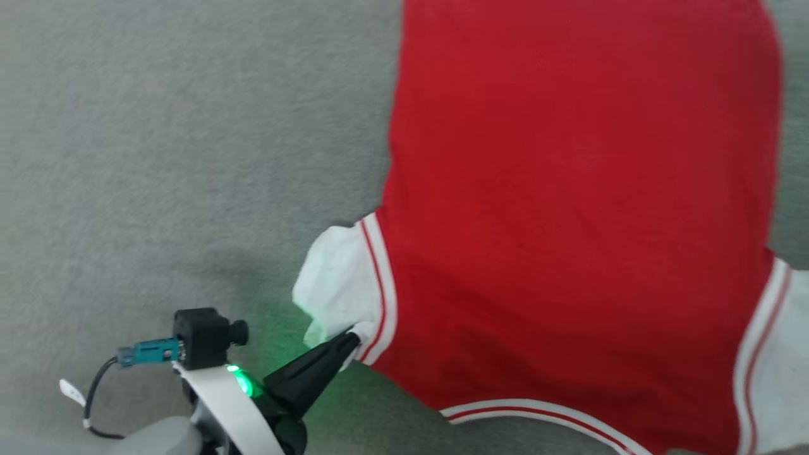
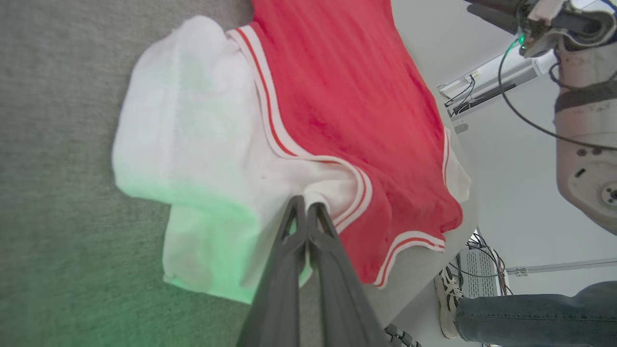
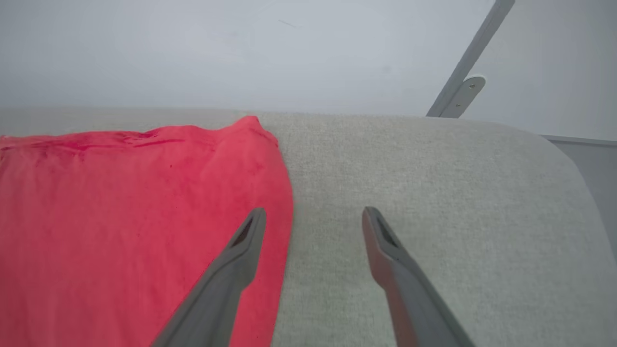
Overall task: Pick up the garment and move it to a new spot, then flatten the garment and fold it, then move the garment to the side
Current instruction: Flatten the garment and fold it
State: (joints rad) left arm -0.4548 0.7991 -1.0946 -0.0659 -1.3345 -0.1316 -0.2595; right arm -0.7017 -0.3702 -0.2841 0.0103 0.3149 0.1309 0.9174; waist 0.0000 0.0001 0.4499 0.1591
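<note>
The red garment [image 1: 569, 189] lies spread on the grey felt table [image 1: 158, 158], plain side up, its letters and number hidden. Its white left sleeve [image 1: 335, 284] is bunched up, with red-and-white striped trim beside it. My left gripper [image 1: 351, 341] is shut on the sleeve's edge near the trim, as the left wrist view shows at the gripper [image 2: 304, 205] pinching white cloth [image 2: 193, 144]. My right gripper [image 3: 313, 214] hangs open above the table, straddling the garment's red side edge [image 3: 144, 217], with nothing between its fingers.
The table's far edge [image 3: 385, 118] curves before a pale wall. Beyond the table's edge stand a person's leg in jeans and a sneaker [image 2: 450, 299], cables and a white rail [image 2: 487, 82]. My right arm's pale body [image 2: 583, 120] rises at the right.
</note>
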